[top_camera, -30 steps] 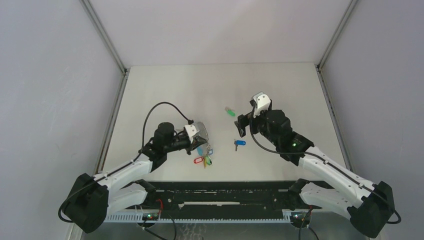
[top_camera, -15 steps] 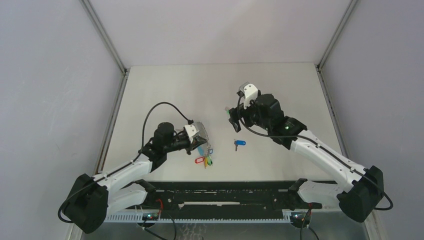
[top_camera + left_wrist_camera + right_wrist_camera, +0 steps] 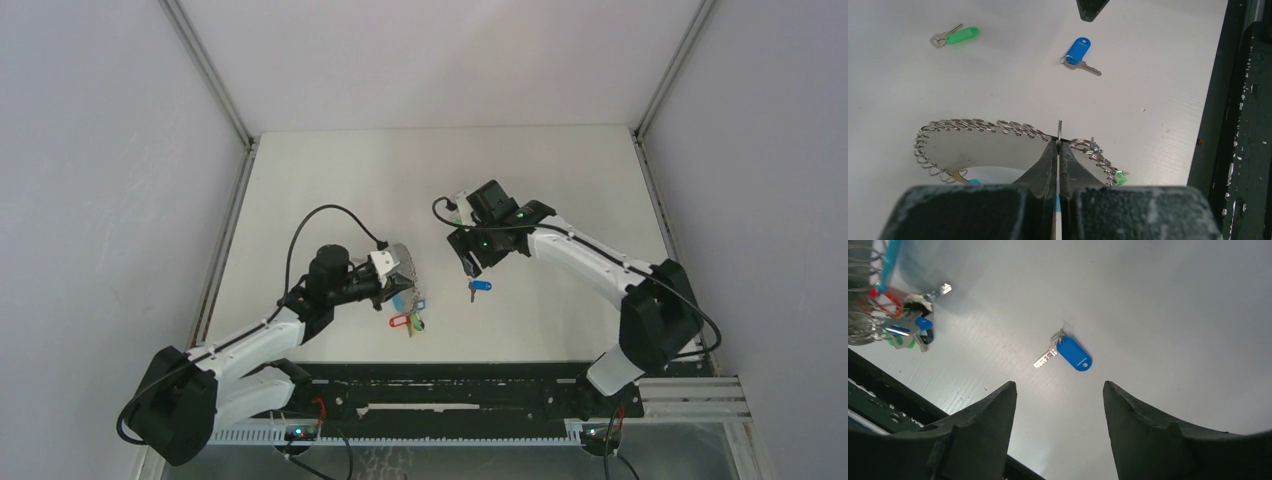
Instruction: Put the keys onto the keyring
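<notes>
Silver wire of the keyring [image 3: 978, 125] sits pinched in our left gripper [image 3: 1058, 146], fingers closed tight on it, low over the table [image 3: 1158, 75]. Our right gripper [image 3: 1058, 390] hangs over the blue key [image 3: 1070, 354], fingers wide and empty. That key and the green key [image 3: 955, 36] lie loose, well apart from the ring, so we judge both left to thread (coloured tags [image 3: 908, 327] already hang there). Silver keys hang among them; in the top view the right arm [image 3: 590, 265] hides the green key
</notes>
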You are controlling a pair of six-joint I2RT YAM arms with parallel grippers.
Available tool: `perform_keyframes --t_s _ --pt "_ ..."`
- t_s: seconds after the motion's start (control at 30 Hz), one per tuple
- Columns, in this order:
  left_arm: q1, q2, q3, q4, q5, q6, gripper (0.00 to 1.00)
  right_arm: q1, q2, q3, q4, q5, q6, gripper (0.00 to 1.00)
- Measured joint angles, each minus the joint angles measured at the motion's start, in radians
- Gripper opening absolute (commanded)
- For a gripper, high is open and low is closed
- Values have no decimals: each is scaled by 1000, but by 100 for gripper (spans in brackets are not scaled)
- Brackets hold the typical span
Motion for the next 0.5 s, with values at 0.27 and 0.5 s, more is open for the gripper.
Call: perform_keyframes --t_s 0.27,0.5 --pt "0 15 0 -18 0 2 0 -23 155 61 -81 -39 -7 42" --pt "0 17 0 -24 0 3 0 -27 268 128 -116 -62 -13 35"
